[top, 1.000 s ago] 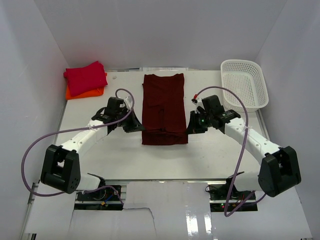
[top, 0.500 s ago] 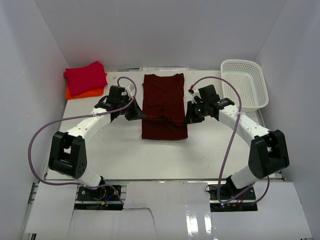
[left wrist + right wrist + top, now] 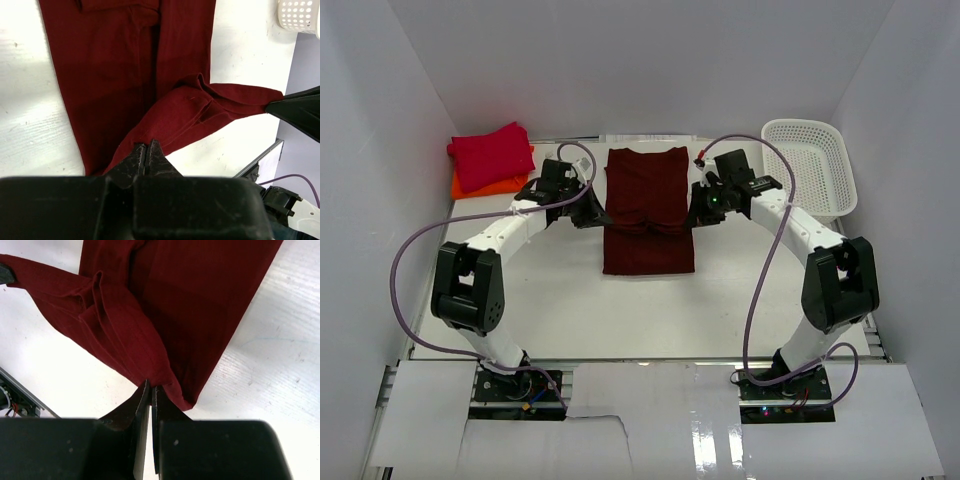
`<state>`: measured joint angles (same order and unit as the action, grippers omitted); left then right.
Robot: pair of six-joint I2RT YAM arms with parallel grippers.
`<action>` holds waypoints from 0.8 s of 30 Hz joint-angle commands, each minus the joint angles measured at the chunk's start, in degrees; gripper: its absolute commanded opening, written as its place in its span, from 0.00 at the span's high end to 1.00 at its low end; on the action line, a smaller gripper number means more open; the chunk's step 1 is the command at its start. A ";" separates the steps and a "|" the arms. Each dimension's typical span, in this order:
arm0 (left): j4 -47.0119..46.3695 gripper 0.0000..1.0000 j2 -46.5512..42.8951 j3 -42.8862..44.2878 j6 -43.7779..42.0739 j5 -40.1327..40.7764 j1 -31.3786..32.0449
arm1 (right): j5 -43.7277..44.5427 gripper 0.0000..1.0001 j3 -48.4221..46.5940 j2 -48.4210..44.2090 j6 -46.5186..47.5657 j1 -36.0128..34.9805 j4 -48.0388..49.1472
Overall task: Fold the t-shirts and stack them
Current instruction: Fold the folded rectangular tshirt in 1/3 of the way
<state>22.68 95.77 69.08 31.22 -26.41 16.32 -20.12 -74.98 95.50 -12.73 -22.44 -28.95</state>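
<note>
- Clamped shut: left tool [image 3: 148, 149] and right tool [image 3: 151, 388], each on a hem corner of the maroon t-shirt [image 3: 648, 255].
- Hem carried farther back; fold about half done.

Bare table [image 3: 650, 320] nearside of maroon shirt [image 3: 648, 215], basket [image 3: 810, 165] far right, folded stack [image 3: 490, 160] far left

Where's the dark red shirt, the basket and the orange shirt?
dark maroon shirt [image 3: 648, 255]: top view, flat lower part.
white basket [image 3: 841, 170]: top view, right wall.
orange shirt [image 3: 488, 187]: top view, exposed front edge.
</note>
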 commanded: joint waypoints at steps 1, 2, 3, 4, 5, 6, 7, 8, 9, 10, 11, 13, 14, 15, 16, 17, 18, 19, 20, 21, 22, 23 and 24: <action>0.09 1.00 0.21 3.69 -1.43 -1.09 -0.76 | -1.06 0.92 -4.55 1.70 1.66 0.64 -0.76; 0.17 1.00 0.91 4.13 -1.51 -1.10 -0.85 | -1.24 0.92 -5.08 2.14 1.83 0.73 -0.84; 0.26 1.00 1.35 5.00 -1.60 -1.01 -0.93 | -1.33 0.92 -5.61 2.93 1.92 0.73 -1.02; 0.35 1.00 1.70 5.45 -1.69 -1.18 -1.11 | -1.24 0.92 -6.75 3.37 2.01 0.90 -1.20; 0.44 1.00 2.49 5.89 -1.87 -1.18 -1.11 | -1.24 0.92 -7.19 3.81 2.10 0.90 -1.63; 0.53 1.00 2.76 6.76 -1.95 -1.27 -1.29 | -1.24 0.92 -7.72 4.42 2.18 1.08 -1.72; 0.70 1.00 3.11 7.29 -2.04 -1.27 -1.29 | -1.24 0.92 -8.42 4.69 2.27 1.08 -1.81; 0.88 1.00 3.81 7.73 -2.22 -1.18 -1.37 | -1.33 0.92 -8.69 4.95 2.19 1.17 -1.81; 0.97 1.00 4.16 8.26 -2.31 -1.27 -1.46 | -1.24 0.92 -8.95 5.48 2.27 1.25 -1.90; 1.05 1.00 4.51 9.13 -2.39 -1.36 -1.46 | -1.24 0.92 -9.39 5.66 2.27 1.43 -1.90; 1.23 1.00 4.95 9.67 -2.48 -1.27 -1.46 | -1.24 0.92 -9.48 6.18 2.27 1.43 -1.81; 1.32 1.00 6.01 10.72 -2.74 -1.27 -1.55 | -1.15 0.92 -10.01 6.71 2.27 1.69 -1.81; 1.40 1.00 6.36 10.99 -2.75 -1.36 -1.55 | -1.15 0.92 -10.62 7.23 2.27 1.69 -1.81; 1.41 1.00 6.97 11.16 -2.75 -1.27 -1.55 | -1.24 0.92 -10.97 7.50 2.27 1.95 -1.81; 1.32 1.00 7.24 11.51 -2.83 -1.27 -1.55 | -1.33 0.92 -11.32 7.76 2.27 2.13 -1.90; 1.40 1.00 7.59 11.78 -3.01 -1.18 -1.64 | -1.41 0.92 -12.20 8.55 2.27 2.22 -1.99; 1.41 1.00 7.94 11.95 -3.01 -1.01 -1.64 | -1.41 0.92 -12.64 8.91 2.27 2.31 -2.16; 1.32 1.00 8.73 12.22 -3.10 -1.01 -1.73 | -1.41 0.92 -12.99 9.35 2.27 2.48 -2.16; 1.32 1.00 9.17 12.74 -3.18 -1.09 -1.73 | -1.50 0.92 -13.52 9.96 2.36 2.48 -2.16; 1.32 1.00 9.61 13.10 -3.10 -1.27 -1.73 | -1.59 0.92 -13.79 10.40 2.36 2.66 -2.08; 1.32 1.00 10.22 13.27 -3.10 -1.27 -1.73 | -1.59 0.92 -14.05 10.67 2.36 2.66 -2.08; 1.32 1.00 10.49 13.71 -3.18 -1.27 -1.64 | -1.68 0.92 -14.40 11.28 2.45 2.66 -2.08; 1.32 1.00 10.75 13.89 -3.19 -1.27 -1.73 | -1.59 0.92 -14.93 11.54 2.45 2.75 -1.99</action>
<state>24.10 106.50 80.55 28.95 -26.65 15.07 -20.99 -86.78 106.30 -11.33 -20.16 -30.85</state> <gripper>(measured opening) 0.024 0.083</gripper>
